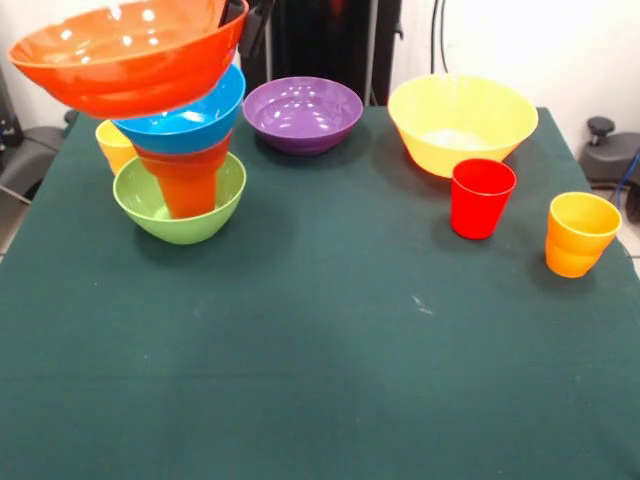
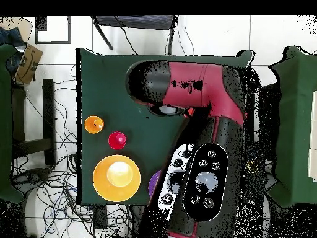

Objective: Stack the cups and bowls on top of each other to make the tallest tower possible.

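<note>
On the green table (image 1: 320,380), nearest the camera, a yellow-orange cup (image 1: 579,233) and a red cup (image 1: 481,197) stand at right; farther back, left, is the tower (image 1: 172,120) — green bowl (image 1: 180,205), orange cup (image 1: 188,180), blue bowl (image 1: 190,115) — with the wide orange bowl (image 1: 125,55) held tilted above it, not yet set down. Behind sit the purple bowl (image 1: 302,113) and yellow bowl (image 1: 462,122). The gripper (image 1: 235,12) barely shows at the orange bowl's rim — but it is closed on it and holds that tilted bowl up.

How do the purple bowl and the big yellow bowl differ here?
The purple bowl is smaller and shallower; the big yellow bowl is wider and deeper. The purple one sits nearer the tower, the yellow one by the red cup. Both stand upright, unstacked, on the table.
</note>
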Robot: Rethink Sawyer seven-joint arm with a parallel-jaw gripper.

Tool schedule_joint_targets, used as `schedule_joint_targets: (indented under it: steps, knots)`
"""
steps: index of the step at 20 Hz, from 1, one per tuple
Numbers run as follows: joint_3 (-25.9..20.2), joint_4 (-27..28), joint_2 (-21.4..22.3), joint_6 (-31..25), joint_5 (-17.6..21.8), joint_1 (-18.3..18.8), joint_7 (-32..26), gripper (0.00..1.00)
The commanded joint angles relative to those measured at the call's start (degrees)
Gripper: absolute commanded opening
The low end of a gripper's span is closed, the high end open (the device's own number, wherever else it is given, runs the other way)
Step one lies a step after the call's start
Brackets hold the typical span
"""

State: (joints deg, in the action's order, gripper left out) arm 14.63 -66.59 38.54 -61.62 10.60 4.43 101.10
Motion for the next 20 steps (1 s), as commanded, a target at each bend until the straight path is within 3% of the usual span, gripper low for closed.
schedule_joint_targets:
  steps: [1,7,20]
  knots:
    - [-5.77,-7.37,-1.19,-2.04,1.54,1.41,-5.03,0.00]
    - [-6.23,-10.15,-3.34,1.33,2.05,1.66,-3.45,0.00]
    - [-7.48,-13.63,-2.82,-4.17,0.31,2.30,-2.62,0.00]
